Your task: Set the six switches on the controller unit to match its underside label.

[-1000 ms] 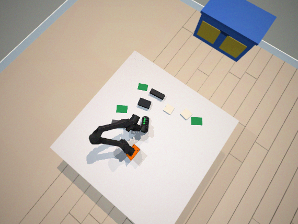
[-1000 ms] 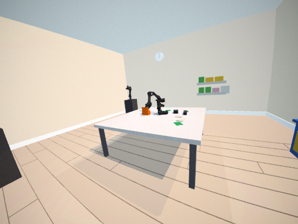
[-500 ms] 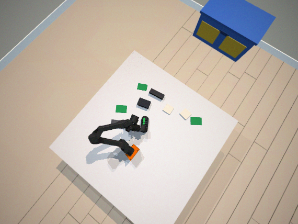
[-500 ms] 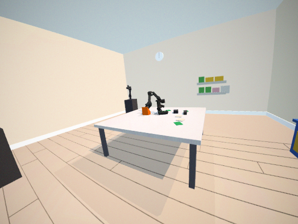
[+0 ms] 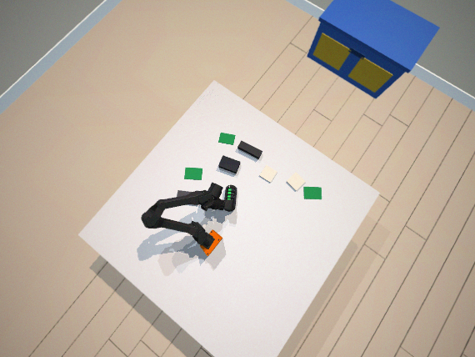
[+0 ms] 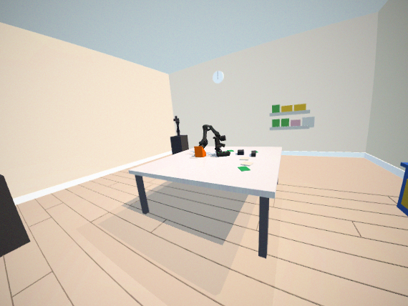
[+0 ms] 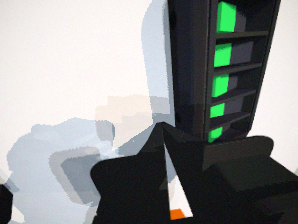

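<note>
Unit (image 5: pixel 231 198) (image 6: pixel 223 154) (image 7: pixel 190 65) on the surface (image 5: pixel 267 258) (image 6: pixel 200 171), switch side up, label out of sight. Jaws (image 5: pixel 222 205) (image 6: pixel 217 154) closed, nothing between them, tips low at one end of the unit; contact cannot be told. Wrist view gives five green switch ends; sixth not made out. Step in hand, by my reading: working the switches, probably one near the tips. Whether the label has been read, cannot say. Next move wants the closed tips over one rocker end, a straight press, no sideways shove that might slide the unit.
</note>
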`<state>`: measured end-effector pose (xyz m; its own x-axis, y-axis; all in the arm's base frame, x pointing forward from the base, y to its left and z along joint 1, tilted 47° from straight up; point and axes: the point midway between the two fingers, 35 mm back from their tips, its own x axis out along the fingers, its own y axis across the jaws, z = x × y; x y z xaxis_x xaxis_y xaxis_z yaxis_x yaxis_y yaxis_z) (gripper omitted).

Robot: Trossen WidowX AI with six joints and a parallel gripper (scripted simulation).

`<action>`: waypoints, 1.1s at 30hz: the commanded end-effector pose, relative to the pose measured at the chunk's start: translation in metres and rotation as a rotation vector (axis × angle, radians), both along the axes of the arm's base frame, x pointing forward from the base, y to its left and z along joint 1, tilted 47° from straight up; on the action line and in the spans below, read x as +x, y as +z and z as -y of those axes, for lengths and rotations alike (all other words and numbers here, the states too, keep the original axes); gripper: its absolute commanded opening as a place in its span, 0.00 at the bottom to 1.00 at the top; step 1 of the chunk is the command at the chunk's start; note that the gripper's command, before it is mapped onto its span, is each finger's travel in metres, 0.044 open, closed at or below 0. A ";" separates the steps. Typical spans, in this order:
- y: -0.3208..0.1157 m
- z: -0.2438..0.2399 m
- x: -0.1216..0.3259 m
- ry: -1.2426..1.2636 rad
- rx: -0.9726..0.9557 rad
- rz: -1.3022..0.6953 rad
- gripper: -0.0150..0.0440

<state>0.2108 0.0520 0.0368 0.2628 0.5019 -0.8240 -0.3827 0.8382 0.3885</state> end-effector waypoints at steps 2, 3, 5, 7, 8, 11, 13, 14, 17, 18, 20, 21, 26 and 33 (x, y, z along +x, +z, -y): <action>-0.003 0.001 0.001 0.005 -0.002 -0.003 0.25; -0.003 0.002 0.001 0.005 -0.002 -0.003 0.25; -0.003 0.002 0.001 0.005 -0.002 -0.003 0.25; -0.004 0.003 0.002 0.004 -0.002 -0.003 0.25; -0.004 0.003 0.002 0.004 -0.002 -0.003 0.25; -0.005 0.004 0.002 0.004 -0.002 -0.003 0.25; -0.005 0.004 0.003 0.004 -0.002 -0.003 0.25; -0.005 0.004 0.003 0.004 -0.002 -0.003 0.25; -0.007 0.006 0.004 0.004 -0.002 -0.003 0.25; -0.008 0.007 0.005 0.004 -0.002 -0.003 0.25; -0.009 0.008 0.006 0.004 -0.002 -0.003 0.25; -0.010 0.009 0.007 0.004 -0.002 -0.003 0.25; -0.013 0.013 0.010 0.004 -0.003 -0.003 0.25; -0.018 0.018 0.015 0.004 -0.003 -0.002 0.25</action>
<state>0.2227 0.0370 0.0226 0.2613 0.5061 -0.8219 -0.3838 0.8358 0.3926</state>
